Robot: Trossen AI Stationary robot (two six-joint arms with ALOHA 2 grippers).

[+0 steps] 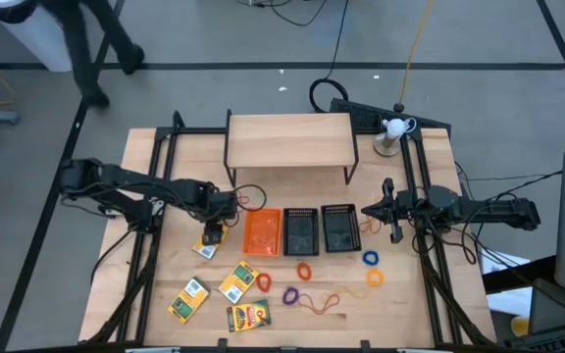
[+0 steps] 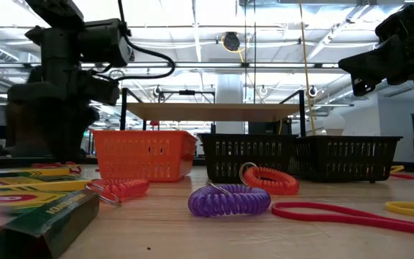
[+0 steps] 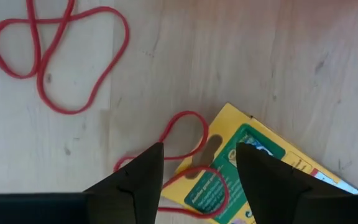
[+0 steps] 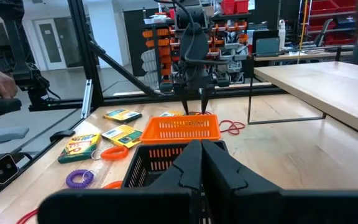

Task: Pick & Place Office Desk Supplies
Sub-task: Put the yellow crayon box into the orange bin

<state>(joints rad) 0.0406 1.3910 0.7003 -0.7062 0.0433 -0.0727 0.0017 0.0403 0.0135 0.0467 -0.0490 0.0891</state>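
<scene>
My left gripper (image 1: pixel 221 218) (image 3: pixel 197 168) is open and points down over a yellow-and-green crayon box (image 1: pixel 209 242) (image 3: pixel 260 186) that lies flat on the table, left of the orange tray (image 1: pixel 263 231). A thin red rubber band (image 3: pixel 188 134) lies across that box's corner, between the fingers, and another red loop (image 3: pixel 61 56) lies beyond it. Two black mesh trays (image 1: pixel 300 230) (image 1: pixel 338 227) stand right of the orange one. My right gripper (image 1: pixel 391 218) (image 4: pixel 201 158) is shut, raised right of the black trays.
The wooden shelf riser (image 1: pixel 289 139) stands behind the trays. Three more crayon boxes (image 1: pixel 189 299) (image 1: pixel 238 281) (image 1: pixel 249 315) lie near the front edge. Coiled and thin bands in orange (image 1: pixel 305 270), purple (image 1: pixel 289 294), blue (image 1: pixel 370 259) and red (image 1: pixel 317 302) are scattered in front of the trays.
</scene>
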